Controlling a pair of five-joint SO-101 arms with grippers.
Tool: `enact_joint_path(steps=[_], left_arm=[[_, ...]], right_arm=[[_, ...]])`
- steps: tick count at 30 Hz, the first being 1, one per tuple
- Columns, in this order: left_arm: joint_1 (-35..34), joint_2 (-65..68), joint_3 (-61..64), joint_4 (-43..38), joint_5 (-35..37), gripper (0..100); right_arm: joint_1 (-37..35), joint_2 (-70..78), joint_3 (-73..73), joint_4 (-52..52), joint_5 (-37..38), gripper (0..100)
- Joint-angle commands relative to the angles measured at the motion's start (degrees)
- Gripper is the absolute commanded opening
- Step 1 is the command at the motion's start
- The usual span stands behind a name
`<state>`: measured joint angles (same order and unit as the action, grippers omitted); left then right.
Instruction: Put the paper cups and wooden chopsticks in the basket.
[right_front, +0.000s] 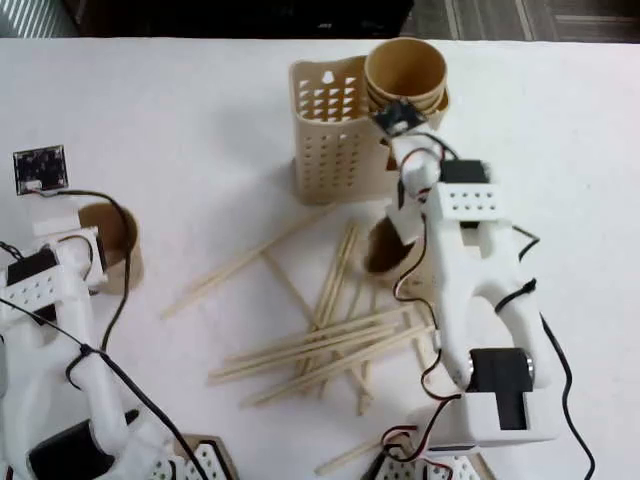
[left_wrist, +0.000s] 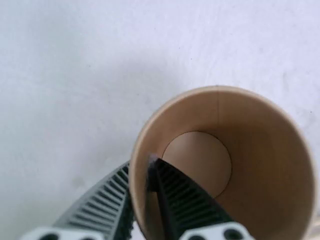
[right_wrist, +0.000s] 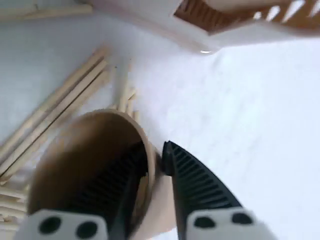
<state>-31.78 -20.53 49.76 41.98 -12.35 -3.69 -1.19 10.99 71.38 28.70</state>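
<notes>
A cream perforated basket stands at the back of the white table, with stacked paper cups at its right end. Several wooden chopsticks lie scattered in the middle. At the left, my left gripper is shut on the rim of a paper cup, one finger inside and one outside; this cup stands upright. My right gripper pinches the wall of another paper cup the same way. That cup is just in front of the basket, beside the chopsticks.
The right arm's white body reaches over the right end of the chopstick pile. Black cables trail from the left arm. Bare tabletop lies left of the basket.
</notes>
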Motion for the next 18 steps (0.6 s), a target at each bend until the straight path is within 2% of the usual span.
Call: enact_joint_path(steps=[1,9,18], left_arm=[[1.9,0.8,0.6,-0.2,0.4,2],[1.9,0.8,0.6,-0.2,0.4,2],[1.9,0.8,0.6,-0.2,0.4,2]], right_arm=[[2.3,-0.7,-8.4,7.0,0.4,1.9],[4.1,-8.8,-20.0,18.1,3.4,1.9],[2.6,-16.0,-27.7,17.3,3.3,1.9]])
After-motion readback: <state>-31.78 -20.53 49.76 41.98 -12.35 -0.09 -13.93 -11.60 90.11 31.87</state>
